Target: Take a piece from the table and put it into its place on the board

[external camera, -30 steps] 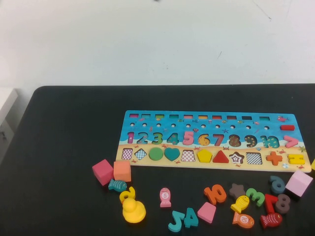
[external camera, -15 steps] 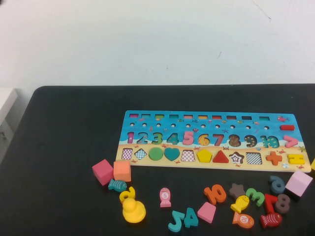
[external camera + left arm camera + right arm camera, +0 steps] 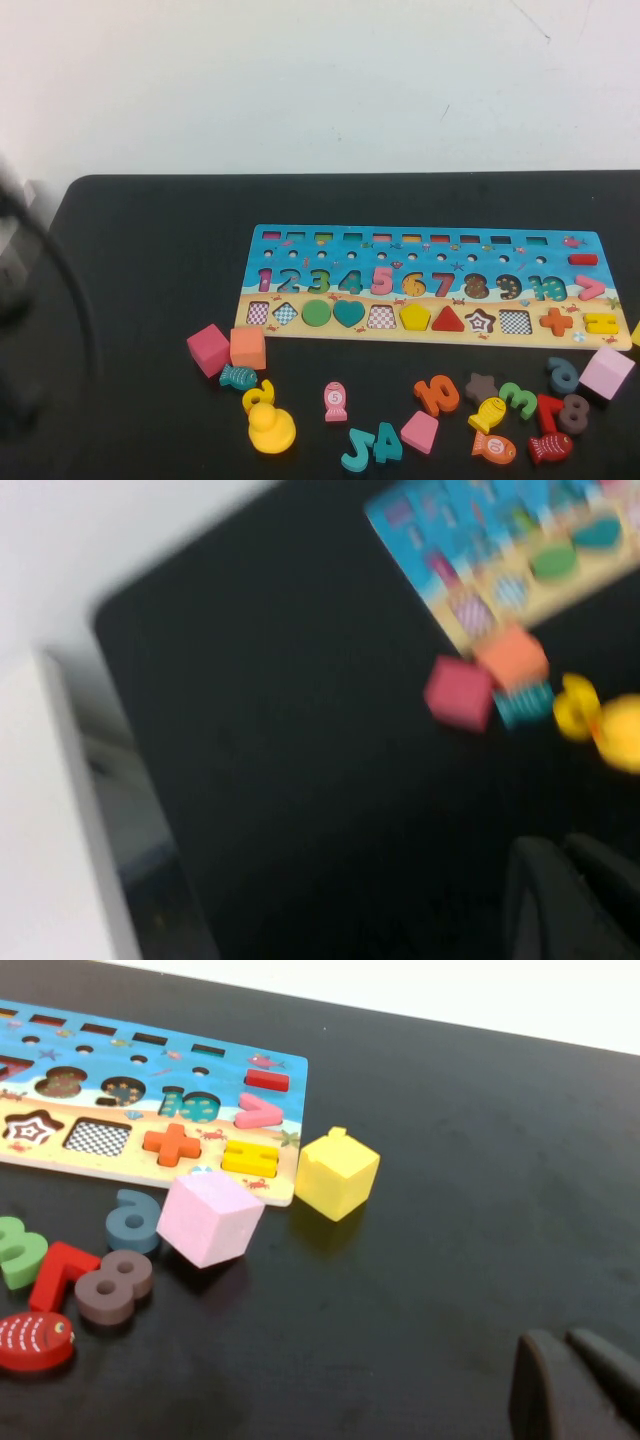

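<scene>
The yellow pentagon piece lies flush in its place on the board, in the shape row between a checkered square cut-out and the red triangle. It covers the cut-out. My left gripper hangs shut and empty over bare table, to the left of the board and away from it. In the high view the left arm is only a dark blur at the left edge. My right gripper is shut and empty above the table, off the board's right end.
Loose pieces lie in front of the board: pink cube, orange cube, yellow duck, fish and numbers. A yellow house-shaped block and a pale pink cube sit at the board's right end.
The left arm has come into the high view as a blur at the left edge. The board and the loose pieces have not moved.
</scene>
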`<state>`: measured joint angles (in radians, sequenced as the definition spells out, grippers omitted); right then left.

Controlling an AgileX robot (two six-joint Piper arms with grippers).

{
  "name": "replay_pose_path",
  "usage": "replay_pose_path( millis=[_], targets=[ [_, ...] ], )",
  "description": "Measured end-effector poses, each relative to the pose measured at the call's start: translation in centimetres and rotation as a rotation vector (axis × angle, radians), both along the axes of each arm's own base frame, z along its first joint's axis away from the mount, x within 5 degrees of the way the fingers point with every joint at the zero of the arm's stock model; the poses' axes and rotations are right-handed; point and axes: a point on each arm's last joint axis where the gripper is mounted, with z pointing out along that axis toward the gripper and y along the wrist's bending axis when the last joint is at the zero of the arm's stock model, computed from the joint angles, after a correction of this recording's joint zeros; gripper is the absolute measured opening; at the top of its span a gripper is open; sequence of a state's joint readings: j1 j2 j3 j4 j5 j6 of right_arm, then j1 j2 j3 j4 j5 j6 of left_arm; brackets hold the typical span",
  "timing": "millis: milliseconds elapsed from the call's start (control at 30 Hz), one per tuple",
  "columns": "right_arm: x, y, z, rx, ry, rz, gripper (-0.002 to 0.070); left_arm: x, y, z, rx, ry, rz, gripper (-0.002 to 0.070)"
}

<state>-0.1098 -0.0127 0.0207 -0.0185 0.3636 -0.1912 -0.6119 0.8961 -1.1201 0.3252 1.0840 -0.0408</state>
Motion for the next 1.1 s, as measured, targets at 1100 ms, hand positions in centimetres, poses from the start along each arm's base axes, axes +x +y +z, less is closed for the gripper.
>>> replay_pose_path(
  millis=[1100],
  targets=[
    [0.0, 0.0, 0.0, -0.002, 0.000, 0.001, 0.0019, -10.4, 7.1, -12.2, -0.391, -0.486, 0.448, 0.0000]
  ],
)
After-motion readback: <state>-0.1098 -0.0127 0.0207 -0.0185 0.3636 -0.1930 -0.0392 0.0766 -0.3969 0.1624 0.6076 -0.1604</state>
